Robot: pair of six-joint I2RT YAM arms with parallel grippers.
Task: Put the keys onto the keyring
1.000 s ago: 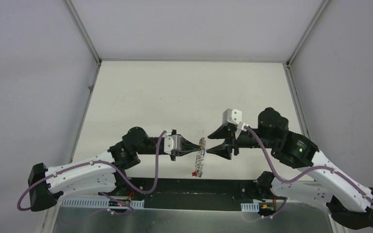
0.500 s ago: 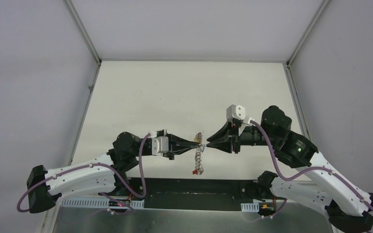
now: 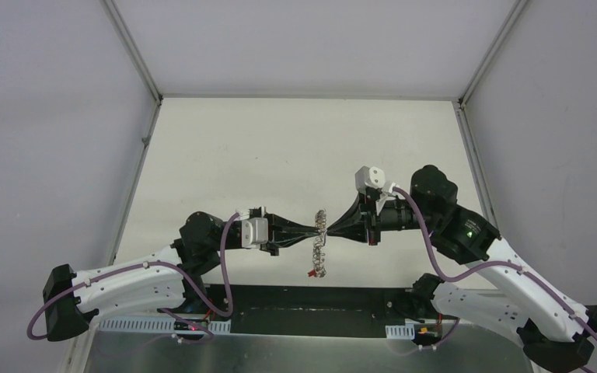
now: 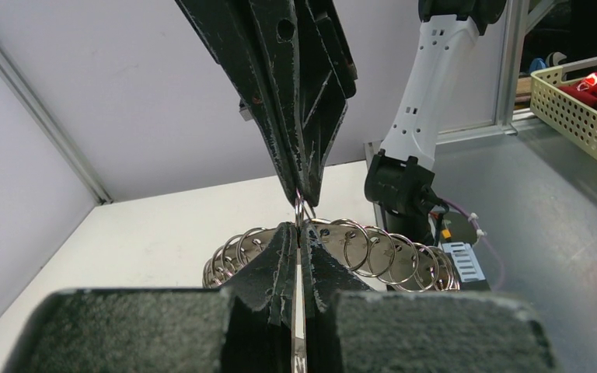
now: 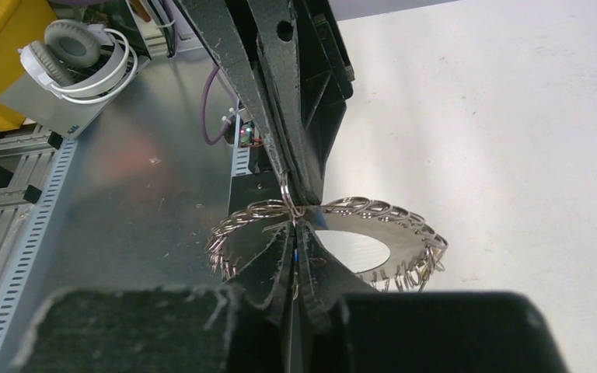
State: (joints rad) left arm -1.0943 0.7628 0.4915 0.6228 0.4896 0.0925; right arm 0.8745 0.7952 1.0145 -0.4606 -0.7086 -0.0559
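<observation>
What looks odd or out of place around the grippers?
Nothing spilled or damaged. One oddity: the left gripper and right gripper meet tip to tip, both pinching a flat metal ring plate with small rings all round its rim.

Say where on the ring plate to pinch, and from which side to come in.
Pinch the ring plate at a single ring on its rim, with its flat faces between the jaws. Come in level from the left, as the left gripper does. The other rings sit all round the rim and would likely swing.
</observation>
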